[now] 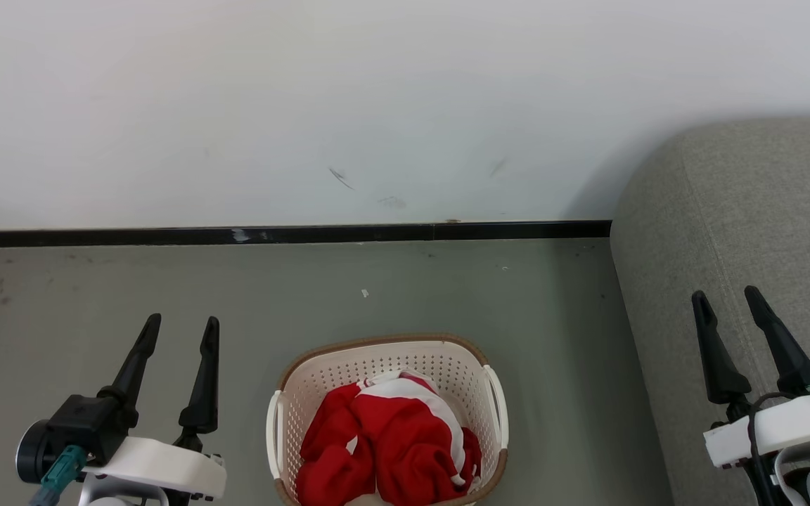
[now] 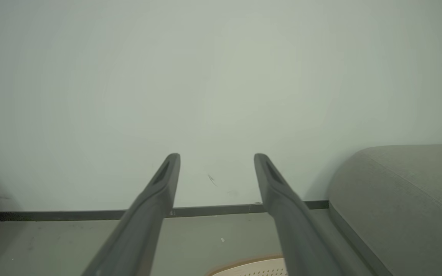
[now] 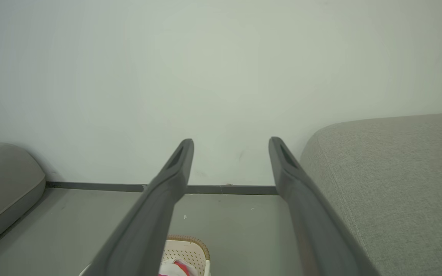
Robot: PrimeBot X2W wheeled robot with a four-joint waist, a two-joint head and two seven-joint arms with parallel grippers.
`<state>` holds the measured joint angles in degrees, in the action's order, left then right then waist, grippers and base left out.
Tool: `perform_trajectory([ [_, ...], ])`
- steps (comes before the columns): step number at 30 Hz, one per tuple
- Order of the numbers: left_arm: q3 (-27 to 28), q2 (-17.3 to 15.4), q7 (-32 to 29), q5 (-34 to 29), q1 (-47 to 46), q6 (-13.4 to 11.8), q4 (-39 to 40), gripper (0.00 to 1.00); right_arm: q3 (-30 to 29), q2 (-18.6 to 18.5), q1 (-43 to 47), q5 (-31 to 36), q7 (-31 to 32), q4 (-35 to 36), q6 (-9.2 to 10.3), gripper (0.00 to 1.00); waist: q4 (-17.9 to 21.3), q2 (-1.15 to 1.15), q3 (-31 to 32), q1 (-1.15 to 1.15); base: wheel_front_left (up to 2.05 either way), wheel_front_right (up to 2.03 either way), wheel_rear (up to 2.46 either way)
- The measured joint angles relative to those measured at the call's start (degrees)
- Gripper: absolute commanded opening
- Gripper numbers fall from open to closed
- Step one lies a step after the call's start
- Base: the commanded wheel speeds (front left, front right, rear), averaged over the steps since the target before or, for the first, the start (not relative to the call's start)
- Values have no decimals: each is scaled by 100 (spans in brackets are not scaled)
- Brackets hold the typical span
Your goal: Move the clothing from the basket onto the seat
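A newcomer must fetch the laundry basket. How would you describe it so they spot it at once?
Start at the grey sofa on the right; on the floor left of it stands the basket. Cream perforated plastic with a brown rim, it alone holds red clothing with white bands.

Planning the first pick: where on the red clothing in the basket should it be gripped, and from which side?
Probably pinch the clothing at its raised middle fold beside the white band, coming straight down: the basket walls ring the pile, leaving only the top open.
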<state>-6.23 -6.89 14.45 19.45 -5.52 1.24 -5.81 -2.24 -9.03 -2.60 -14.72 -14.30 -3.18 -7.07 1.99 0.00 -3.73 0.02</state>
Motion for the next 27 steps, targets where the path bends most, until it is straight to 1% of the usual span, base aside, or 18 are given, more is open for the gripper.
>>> perform_trajectory([
  [17,-12,-22,0,-93,-152,153,-36,100,2,86,-44,-11,0,73,0,100,88,0,-468,0,0,0,0],
  [27,-170,-101,0,-191,-385,253,-141,100,60,142,-203,-56,0,131,0,100,188,0,-845,-1,0,0,0],
])
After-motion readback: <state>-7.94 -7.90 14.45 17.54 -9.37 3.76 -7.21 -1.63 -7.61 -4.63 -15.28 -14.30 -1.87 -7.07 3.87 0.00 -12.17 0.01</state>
